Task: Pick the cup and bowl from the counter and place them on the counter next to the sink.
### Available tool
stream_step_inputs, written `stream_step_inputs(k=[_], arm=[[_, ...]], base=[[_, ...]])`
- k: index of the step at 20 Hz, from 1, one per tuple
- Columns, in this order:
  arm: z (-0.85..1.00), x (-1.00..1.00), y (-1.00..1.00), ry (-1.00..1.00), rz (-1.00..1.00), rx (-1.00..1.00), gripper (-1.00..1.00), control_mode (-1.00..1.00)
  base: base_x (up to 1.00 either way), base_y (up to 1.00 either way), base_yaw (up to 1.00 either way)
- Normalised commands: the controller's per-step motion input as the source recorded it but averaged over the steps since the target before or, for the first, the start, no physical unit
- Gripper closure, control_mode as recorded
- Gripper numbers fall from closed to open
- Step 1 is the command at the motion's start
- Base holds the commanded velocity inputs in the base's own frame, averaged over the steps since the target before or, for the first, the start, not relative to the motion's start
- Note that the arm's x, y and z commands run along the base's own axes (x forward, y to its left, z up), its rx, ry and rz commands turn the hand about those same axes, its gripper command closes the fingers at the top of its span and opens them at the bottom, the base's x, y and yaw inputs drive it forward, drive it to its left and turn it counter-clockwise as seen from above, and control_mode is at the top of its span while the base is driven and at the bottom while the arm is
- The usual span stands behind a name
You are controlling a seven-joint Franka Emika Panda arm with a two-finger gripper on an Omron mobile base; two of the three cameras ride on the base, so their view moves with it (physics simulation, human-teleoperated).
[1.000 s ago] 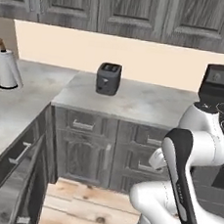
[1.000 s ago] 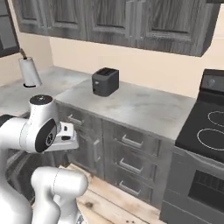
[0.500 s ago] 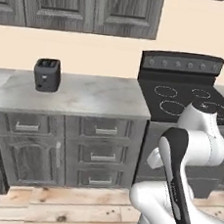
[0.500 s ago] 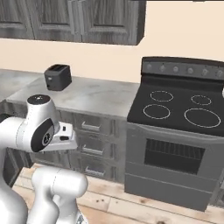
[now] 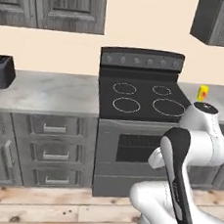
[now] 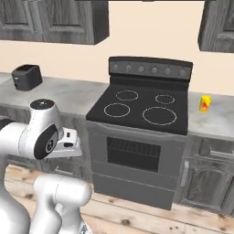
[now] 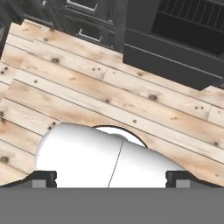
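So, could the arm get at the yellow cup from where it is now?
Probably not yet. The cup stands on the counter beyond the stove, while the open fingers point down at the floor.

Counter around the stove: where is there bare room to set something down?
Counter lies bare between the toaster and the stovetop. Right of the stove, the cup takes the near strip; bare stone lies in front of it.

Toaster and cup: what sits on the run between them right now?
In the right base view, the black stovetop lies between the toaster and the cup, with bare counter on the toaster's side.
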Motion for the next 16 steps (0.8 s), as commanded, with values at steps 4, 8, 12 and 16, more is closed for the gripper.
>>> stream_step_inputs(k=[4, 8, 12, 16], arm=[[0.00, 0.00, 0.00, 0.00, 0.00, 0.00, -1.00, 1.00], [0.00, 0.00, 0.00, 0.00, 0.00, 0.00, -1.00, 1.00], [0.00, 0.00, 0.00, 0.00, 0.00, 0.00, -1.00, 1.00], [0.00, 0.00, 0.00, 0.00, 0.00, 0.00, -1.00, 1.00]], base=[[0.14, -1.00, -0.02], [0.41, -1.00, -0.04], [0.64, -0.94, -0.05], [0.95, -0.65, -0.05]])
